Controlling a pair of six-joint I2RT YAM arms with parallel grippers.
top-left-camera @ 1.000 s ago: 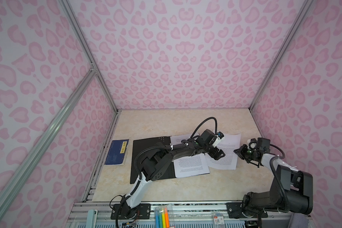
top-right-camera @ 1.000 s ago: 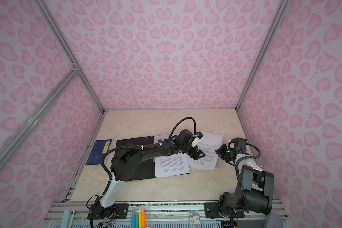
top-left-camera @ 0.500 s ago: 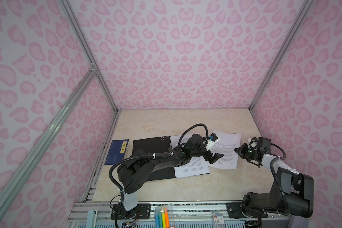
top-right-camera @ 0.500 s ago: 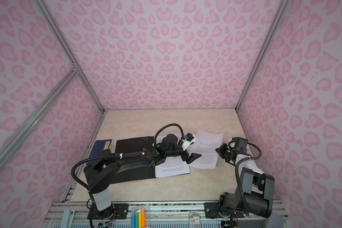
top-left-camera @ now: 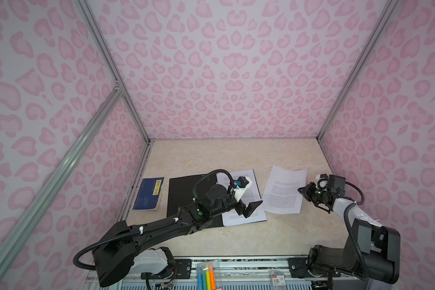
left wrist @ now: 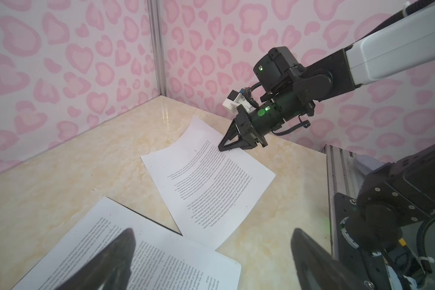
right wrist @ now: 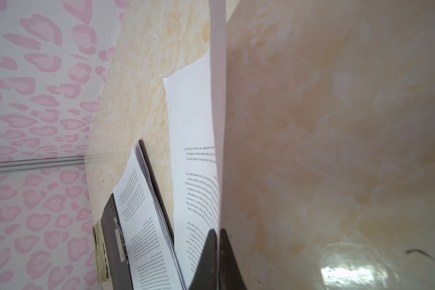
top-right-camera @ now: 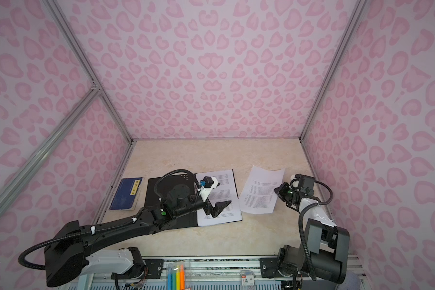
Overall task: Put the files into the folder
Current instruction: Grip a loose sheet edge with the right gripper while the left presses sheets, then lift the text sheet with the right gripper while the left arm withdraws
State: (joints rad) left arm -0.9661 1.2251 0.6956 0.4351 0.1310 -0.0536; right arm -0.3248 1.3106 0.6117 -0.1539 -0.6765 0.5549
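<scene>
1. Folder: thin flat A4 folder, black inside (top-left-camera: 181, 190), was laid open and flat on the beige marble-look tabletop (top-left-camera: 211, 155), left of centre in both top views. Orange outside was not seen.
2. Files, stack: white A4 paper sheets w/ dense black text (top-right-camera: 227, 180) were stacked on the folder's right half, printed side up.
3. Files, single: a loose white printed paper sheet (top-left-camera: 284, 193) was found outside the folder, on the table just beside the stack, to its right. Whether the 2 touched could not be told. Its right edge was raised off the table.
4. Right gripper (top-left-camera: 299, 190): jaws were pressed together on that raised edge. In the right wrist view the sheet was seen edge-on between the fingertips (right wrist: 209, 253).
5. Left gripper (top-left-camera: 250, 209): jaws were spread wide, w/ nothing held. It was positioned above the stack's right part, pointed toward the loose sheet.
6. Dark blue booklet w/ yellow label (top-left-camera: 148, 193): laid flat left of the folder, near but apart.
7. Misc.: pink heart-print walls (top-left-camera: 224, 75); coloured marker pens in a clear case (top-left-camera: 206, 276) at the front rail.
</scene>
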